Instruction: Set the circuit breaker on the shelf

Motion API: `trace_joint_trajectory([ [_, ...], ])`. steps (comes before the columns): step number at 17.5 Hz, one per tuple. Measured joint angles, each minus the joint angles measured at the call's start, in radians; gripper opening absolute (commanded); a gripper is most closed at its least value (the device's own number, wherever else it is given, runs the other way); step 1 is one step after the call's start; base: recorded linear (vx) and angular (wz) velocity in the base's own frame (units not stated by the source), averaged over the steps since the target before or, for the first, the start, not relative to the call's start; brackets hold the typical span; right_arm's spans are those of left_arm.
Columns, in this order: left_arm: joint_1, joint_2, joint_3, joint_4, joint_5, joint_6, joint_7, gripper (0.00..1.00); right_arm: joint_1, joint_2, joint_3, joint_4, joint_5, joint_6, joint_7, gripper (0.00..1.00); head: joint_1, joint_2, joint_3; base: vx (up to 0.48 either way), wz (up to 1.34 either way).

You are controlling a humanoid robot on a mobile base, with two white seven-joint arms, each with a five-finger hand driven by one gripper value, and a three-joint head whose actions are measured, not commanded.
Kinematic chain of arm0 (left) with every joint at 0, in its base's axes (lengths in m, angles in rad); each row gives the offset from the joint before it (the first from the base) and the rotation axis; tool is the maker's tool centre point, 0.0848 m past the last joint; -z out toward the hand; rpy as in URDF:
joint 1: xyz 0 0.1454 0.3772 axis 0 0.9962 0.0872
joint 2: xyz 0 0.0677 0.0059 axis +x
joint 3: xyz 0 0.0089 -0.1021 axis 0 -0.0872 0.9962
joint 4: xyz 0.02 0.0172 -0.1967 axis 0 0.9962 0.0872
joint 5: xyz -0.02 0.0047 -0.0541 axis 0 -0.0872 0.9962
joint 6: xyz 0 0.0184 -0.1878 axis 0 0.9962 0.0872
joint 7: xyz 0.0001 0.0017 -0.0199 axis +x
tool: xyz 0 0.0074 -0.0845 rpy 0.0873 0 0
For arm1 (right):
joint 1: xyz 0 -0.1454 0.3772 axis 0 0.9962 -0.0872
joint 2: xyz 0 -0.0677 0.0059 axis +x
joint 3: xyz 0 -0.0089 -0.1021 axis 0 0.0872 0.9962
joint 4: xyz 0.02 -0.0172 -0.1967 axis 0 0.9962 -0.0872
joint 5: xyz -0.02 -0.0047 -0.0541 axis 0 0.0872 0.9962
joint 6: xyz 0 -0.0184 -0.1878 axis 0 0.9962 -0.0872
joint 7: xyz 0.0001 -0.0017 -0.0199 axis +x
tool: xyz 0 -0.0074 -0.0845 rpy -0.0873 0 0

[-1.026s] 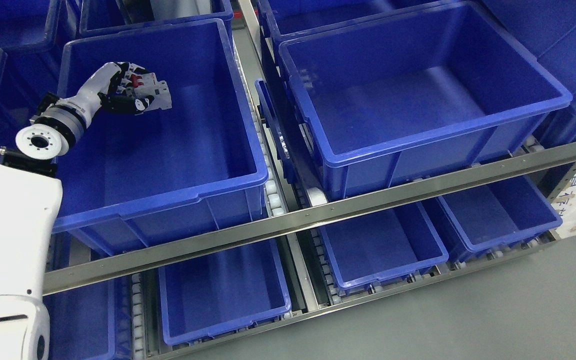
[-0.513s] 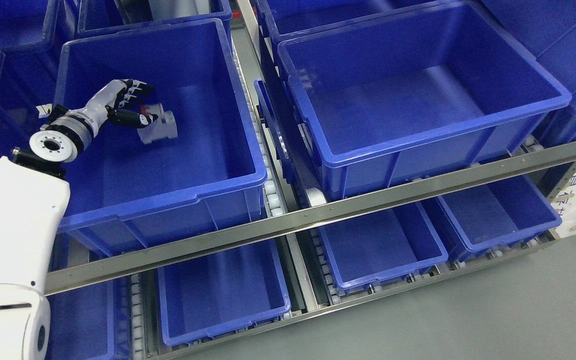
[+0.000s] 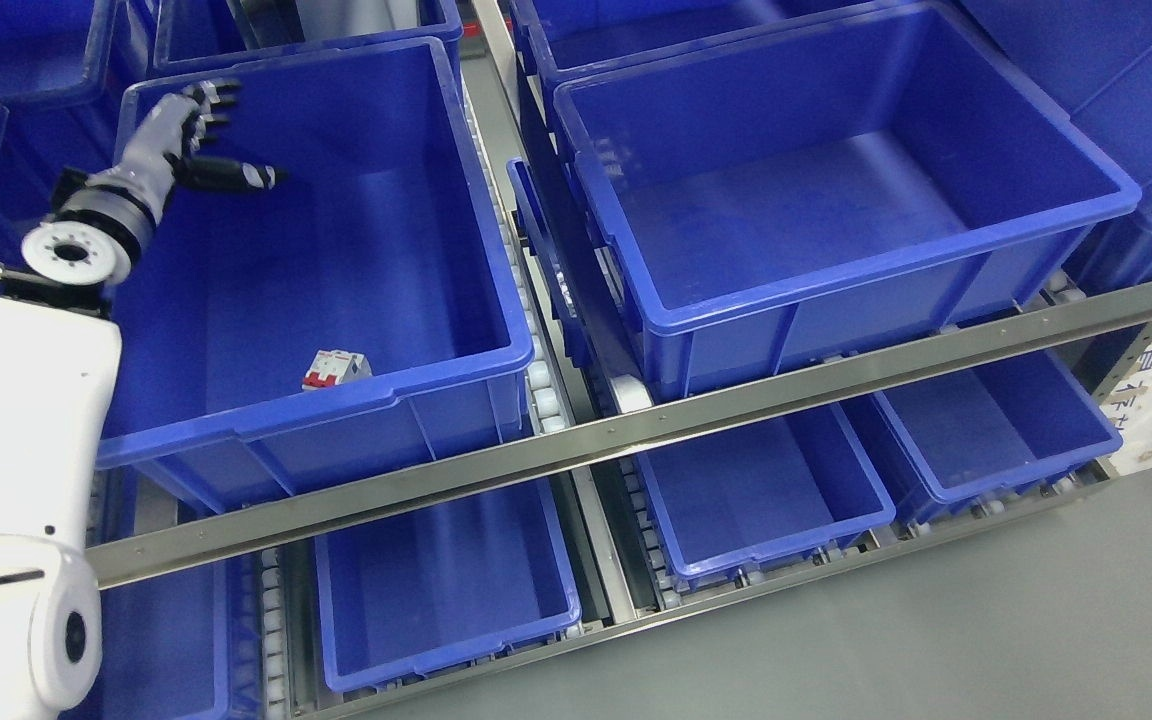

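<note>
Lying white with red switches in the bin (image 3: 456, 372), circuit breaker (image 3: 335, 368); left hand (image 3: 198, 135) empty, fingers spread.

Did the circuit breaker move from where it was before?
Yes. The circuit breaker left the left hand and dropped down the picture, now lying by the near wall of the blue bin.

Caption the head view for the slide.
Circuit breaker lies in the blue bin on the shelf; left hand open above it.

The large blue plastic bin (image 3: 416, 300) lies open from above; only a small white-and-red circuit breaker (image 3: 335, 368) sits against its near wall.
</note>
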Motion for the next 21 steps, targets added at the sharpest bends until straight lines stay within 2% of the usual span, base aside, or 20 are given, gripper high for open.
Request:
trace_joint_trajectory([
  [5,0.064,-0.063,0.152,-0.125,0.087,-0.003,0.005,1.0,0.0,0.0,0.0,0.0,0.0,0.0,0.0,1.0,0.0,0.0,0.0,-0.016,-0.01],
  [10,0.239,-0.134,0.239,-0.382,0.132,0.106,0.001,1.0,0.0,0.0,0.0,0.0,0.0,0.0,0.0,1.0,0.0,0.0,0.0,-0.1,0.04],
  [15,0.423,-0.18,0.282,-0.655,0.17,0.127,-0.005,1.0,0.0,0.0,0.0,0.0,0.0,0.0,0.0,1.0,0.0,0.0,0.0,-0.21,0.07],
  [21,0.528,-0.209,0.267,-0.829,0.186,0.13,0.0,1.0,0.0,0.0,0.0,0.0,0.0,0.0,0.0,1.0,0.0,0.0,0.0,-0.208,-0.08],
])
